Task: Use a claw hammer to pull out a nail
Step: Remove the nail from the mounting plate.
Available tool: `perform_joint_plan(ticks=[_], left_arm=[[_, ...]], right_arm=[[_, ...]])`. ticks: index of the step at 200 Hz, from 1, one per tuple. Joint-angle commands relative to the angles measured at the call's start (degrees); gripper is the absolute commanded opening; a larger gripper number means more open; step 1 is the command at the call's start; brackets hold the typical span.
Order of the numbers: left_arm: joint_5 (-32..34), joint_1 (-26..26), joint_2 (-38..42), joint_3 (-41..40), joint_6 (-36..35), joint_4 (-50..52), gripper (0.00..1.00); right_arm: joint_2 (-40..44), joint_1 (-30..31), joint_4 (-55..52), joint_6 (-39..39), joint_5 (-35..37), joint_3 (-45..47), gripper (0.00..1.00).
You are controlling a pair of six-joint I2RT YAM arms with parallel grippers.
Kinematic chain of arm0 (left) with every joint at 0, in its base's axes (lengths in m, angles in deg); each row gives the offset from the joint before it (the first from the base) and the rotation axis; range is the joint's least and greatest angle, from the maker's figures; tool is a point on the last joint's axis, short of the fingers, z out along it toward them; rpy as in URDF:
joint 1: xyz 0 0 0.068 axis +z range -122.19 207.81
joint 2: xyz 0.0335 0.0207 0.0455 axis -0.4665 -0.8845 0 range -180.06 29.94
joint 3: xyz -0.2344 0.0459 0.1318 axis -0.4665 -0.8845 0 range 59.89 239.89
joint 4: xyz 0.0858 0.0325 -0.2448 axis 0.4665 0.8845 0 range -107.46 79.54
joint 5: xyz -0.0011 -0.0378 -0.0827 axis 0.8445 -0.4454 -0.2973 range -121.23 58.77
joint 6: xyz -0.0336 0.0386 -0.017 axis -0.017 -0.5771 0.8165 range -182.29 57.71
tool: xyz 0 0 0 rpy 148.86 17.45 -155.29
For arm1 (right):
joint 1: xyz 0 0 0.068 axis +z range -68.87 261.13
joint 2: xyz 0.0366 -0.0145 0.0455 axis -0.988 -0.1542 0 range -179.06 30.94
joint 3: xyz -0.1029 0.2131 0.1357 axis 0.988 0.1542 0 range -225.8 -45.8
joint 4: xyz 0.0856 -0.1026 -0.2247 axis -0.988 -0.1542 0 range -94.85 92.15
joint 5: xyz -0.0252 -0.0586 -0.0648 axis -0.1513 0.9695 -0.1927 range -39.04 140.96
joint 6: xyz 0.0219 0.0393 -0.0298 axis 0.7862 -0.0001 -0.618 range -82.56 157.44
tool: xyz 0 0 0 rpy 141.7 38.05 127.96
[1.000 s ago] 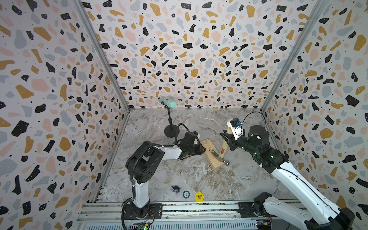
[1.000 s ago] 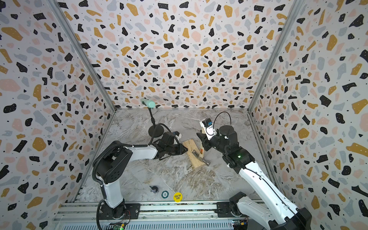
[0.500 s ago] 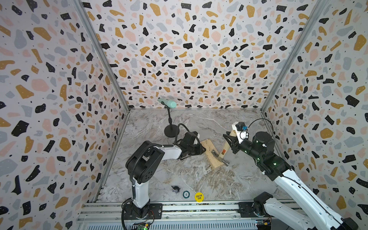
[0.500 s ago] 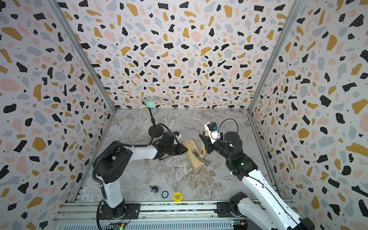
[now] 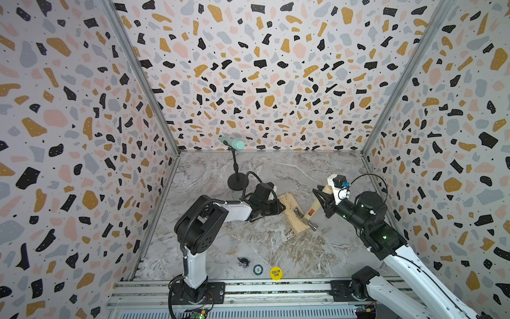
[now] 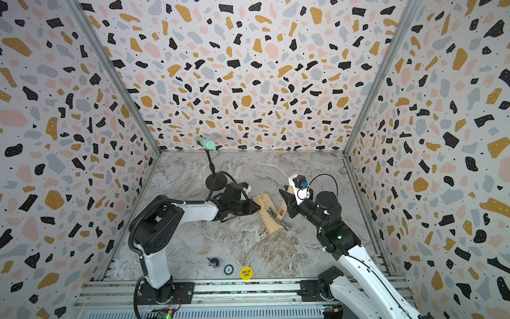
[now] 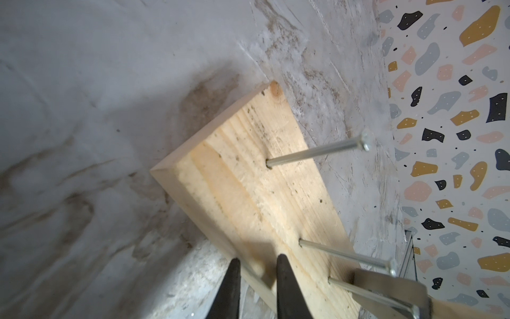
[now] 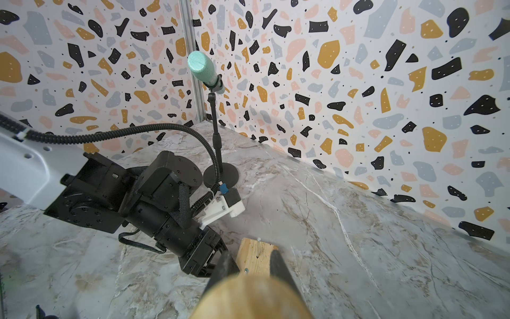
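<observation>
Yellow and round, a printed disc (image 5: 275, 273) lay nearest on the grey marbled table (image 5: 278, 245). A small green round chip (image 5: 257, 269) sat just beside it at 9 o'clock, and beyond that a small dark object (image 5: 243, 262), too small to make out.

Farther in, a pale rectangular wood block (image 5: 289, 203) lay flat, running from 11 to 5 o'clock. The claw hammer with pale wooden handle and silver steel head (image 5: 311, 213) rested its head on the block's near half, the handle slanting up toward 1 o'clock. The right pincer (image 5: 321, 197) was clamped around that handle; the right wrist view showed the wood between its fingers (image 8: 278, 265).

In the left wrist view three thin grey metal pins stood out of the block, and the nail (image 7: 342, 285) lowest in that view stood by the hammer's claw. The left pincer (image 5: 279, 207) reached in from 9 o'clock, its fingers (image 7: 287, 287) slightly apart astride the block's long edge. Whether they squeezed it could not be told.

Farthest, at 12 o'clock, a black stand (image 5: 235, 168) carried a mint-green microphone (image 5: 233, 143).
</observation>
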Motion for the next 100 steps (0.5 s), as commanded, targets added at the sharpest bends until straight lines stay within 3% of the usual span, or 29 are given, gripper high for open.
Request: perform_joint_plan(ticks=[1,100], left_arm=[[-0.1,0.2,-1.7,-1.2,0.1,0.8,0.19],[0.6,0.2,-2.2,-1.7,0.5,1.0,0.19]], right_arm=[[1.6,-0.1,4.1,1.9,-0.7,0.0,0.0],[5.9,0.0,4.9,3.9,0.1,3.3,0.0]])
